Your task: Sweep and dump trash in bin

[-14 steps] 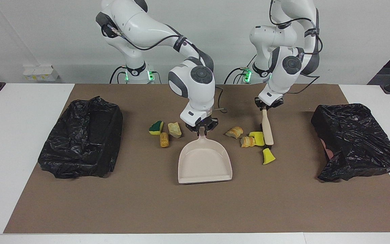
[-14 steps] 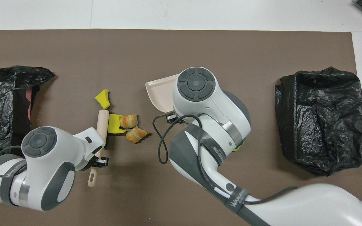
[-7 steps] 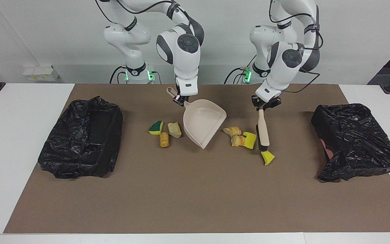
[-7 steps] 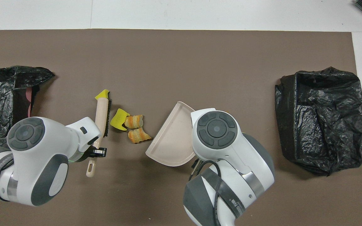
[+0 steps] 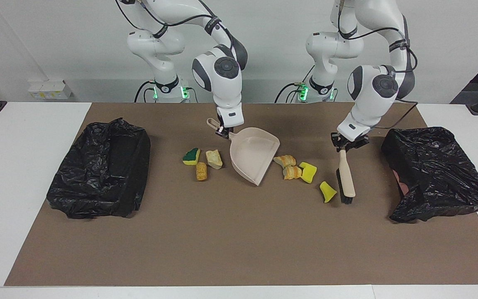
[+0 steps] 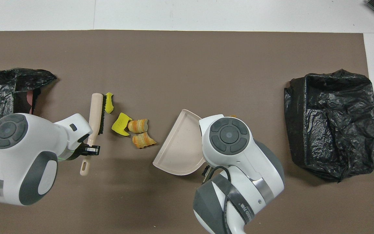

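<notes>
At frame centre, my right gripper (image 5: 223,131) was clenched on the beige plastic dustpan (image 5: 254,160), tilted mouth-down beside the trash. My left gripper (image 5: 348,145), centre-right, was clamped on the wooden-handled black-bristled brush (image 5: 345,177). The trash lay either side of the pan: yellow sponge chunks (image 5: 308,172) and tan bread-like lumps (image 5: 288,166). I judged these light, soft, liable to roll; best swept, not pinched.

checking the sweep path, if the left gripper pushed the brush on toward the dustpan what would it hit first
Probably the yellow sponge chunk right beside the bristles of the brush held by the left gripper; next the second yellow chunk, then the tan bread-like lumps, then the dustpan.
</notes>
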{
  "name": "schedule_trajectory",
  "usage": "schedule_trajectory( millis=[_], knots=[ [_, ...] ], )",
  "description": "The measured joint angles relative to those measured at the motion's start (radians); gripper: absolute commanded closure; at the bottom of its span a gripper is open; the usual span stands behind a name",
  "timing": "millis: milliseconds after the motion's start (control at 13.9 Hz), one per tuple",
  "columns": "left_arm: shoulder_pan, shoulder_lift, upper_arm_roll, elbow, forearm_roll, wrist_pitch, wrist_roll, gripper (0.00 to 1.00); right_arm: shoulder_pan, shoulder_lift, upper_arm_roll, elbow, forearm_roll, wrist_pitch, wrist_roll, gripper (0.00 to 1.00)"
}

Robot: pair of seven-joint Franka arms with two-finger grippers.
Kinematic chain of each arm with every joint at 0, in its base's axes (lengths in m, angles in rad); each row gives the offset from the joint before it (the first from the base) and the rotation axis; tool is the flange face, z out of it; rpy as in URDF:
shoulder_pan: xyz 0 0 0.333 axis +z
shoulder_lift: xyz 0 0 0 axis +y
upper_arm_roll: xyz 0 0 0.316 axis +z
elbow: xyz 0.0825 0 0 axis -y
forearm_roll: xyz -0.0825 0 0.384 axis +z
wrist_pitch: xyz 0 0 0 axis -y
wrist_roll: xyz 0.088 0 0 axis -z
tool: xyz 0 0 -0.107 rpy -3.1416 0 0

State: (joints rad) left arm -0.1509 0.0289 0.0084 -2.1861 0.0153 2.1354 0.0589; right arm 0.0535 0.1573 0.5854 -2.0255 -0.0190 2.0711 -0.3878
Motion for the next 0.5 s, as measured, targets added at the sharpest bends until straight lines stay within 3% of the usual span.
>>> schedule_trajectory(
  millis=[215,503],
  knots=[
    [0.020,0.092,0.001,0.065,0.001,0.005,0.043,1.00,0.030,0.040,0.000,0.000,0.000,0.053,0.028,1.00],
    [-0.001,0.100,-0.017,0.077,0.002,-0.051,0.051,1.00,0.032,0.042,-0.001,0.003,0.000,0.054,0.031,1.00]
  ],
)
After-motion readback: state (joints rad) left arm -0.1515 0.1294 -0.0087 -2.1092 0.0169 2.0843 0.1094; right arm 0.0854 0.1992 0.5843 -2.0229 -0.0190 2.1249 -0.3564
